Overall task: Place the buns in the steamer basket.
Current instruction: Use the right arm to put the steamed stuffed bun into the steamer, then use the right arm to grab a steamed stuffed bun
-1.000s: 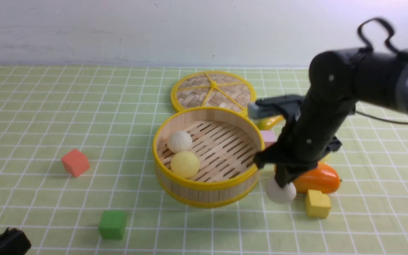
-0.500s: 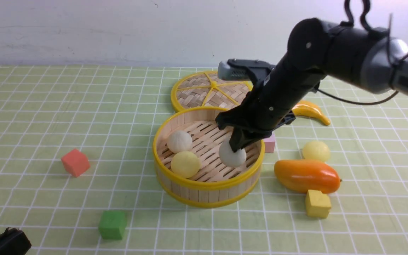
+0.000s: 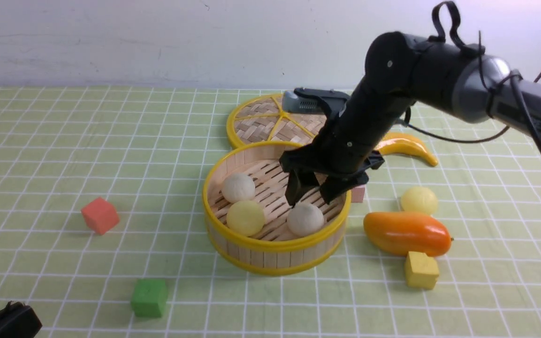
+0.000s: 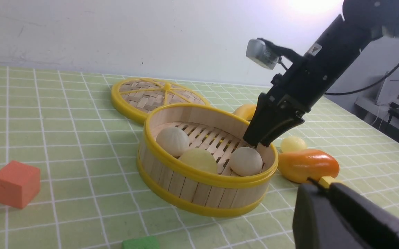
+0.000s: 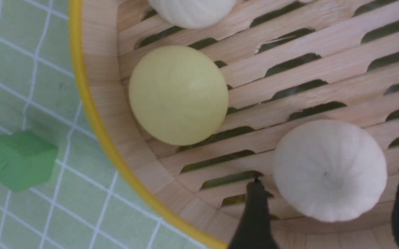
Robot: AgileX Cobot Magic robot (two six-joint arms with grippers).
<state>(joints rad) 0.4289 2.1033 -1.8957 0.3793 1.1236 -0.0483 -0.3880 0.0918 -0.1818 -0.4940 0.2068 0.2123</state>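
The steamer basket [image 3: 275, 244] stands mid-table and holds three buns: an off-white one [image 3: 238, 187], a pale yellow one [image 3: 245, 218] and a second off-white one [image 3: 305, 218]. My right gripper [image 3: 311, 199] hangs open just above that last bun. In the right wrist view its fingers stand apart on either side of the bun [image 5: 329, 169] without touching it. A fourth, pale yellow bun [image 3: 419, 200] lies on the cloth to the right of the basket. My left gripper [image 4: 320, 185] is raised at the near left, shut and empty.
The woven lid [image 3: 270, 122] lies behind the basket. A banana [image 3: 408, 145], an orange mango [image 3: 406, 232], a yellow cube [image 3: 420, 270] and a pink cube [image 3: 357, 193] are on the right. A red cube [image 3: 100, 215] and a green cube [image 3: 148, 297] are on the left.
My right gripper carried the off-white bun from beside the mango into the basket, then opened; the bun now rests on the slats. The left arm has not moved.
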